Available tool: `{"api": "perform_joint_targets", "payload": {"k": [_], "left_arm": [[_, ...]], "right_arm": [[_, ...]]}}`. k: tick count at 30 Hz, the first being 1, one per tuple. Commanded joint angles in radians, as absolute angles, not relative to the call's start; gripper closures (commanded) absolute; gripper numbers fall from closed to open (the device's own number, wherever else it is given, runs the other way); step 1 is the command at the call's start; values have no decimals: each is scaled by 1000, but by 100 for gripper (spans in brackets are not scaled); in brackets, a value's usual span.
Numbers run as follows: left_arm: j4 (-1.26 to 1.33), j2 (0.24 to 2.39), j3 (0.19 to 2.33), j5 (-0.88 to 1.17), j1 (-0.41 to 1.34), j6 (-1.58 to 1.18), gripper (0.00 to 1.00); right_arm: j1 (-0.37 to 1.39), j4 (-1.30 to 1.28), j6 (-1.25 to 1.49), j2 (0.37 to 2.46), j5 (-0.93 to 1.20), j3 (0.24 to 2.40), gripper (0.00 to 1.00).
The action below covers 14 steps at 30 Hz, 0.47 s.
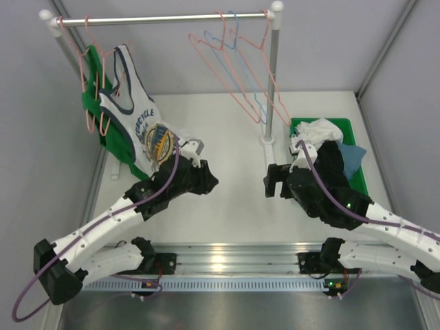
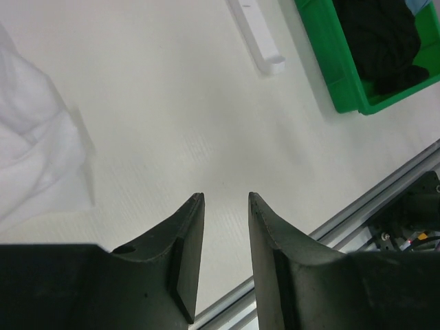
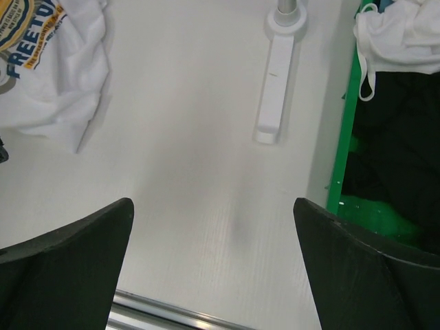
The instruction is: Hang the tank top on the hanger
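The white tank top [image 1: 134,113] with the blue-and-yellow graphic hangs at the left end of the rail. It seems to be on a salmon-pink hanger [image 1: 90,41], and its hem rests on the table. Its fabric shows in the left wrist view [image 2: 34,158] and the right wrist view [image 3: 55,62]. My left gripper [image 1: 210,181] sits just right of the hem. In its wrist view [image 2: 226,196] the jaws stand a little apart with nothing between them. My right gripper [image 1: 272,180] is wide open and empty [image 3: 213,203] over bare table.
A green tank top [image 1: 93,96] hangs behind the white one. Spare salmon hangers [image 1: 234,82] and a light blue hanger [image 1: 237,41] hang at the rail's right end. The rack post [image 1: 273,75] has a white foot [image 3: 275,89]. A green bin [image 1: 350,130] holds clothes at right.
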State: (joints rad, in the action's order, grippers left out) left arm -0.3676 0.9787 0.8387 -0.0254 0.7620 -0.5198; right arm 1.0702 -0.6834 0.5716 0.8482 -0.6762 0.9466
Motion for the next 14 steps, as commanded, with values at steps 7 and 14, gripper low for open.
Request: {"api": "perform_joint_targets", "payload": {"k": [7, 14], "left_arm": [[-238, 954, 813, -235, 884, -529, 62], [-250, 980, 831, -219, 884, -508, 62]], "right_arm": [[1057, -759, 742, 871, -752, 926, 0], [1057, -764, 764, 903, -791, 943, 0]]}}
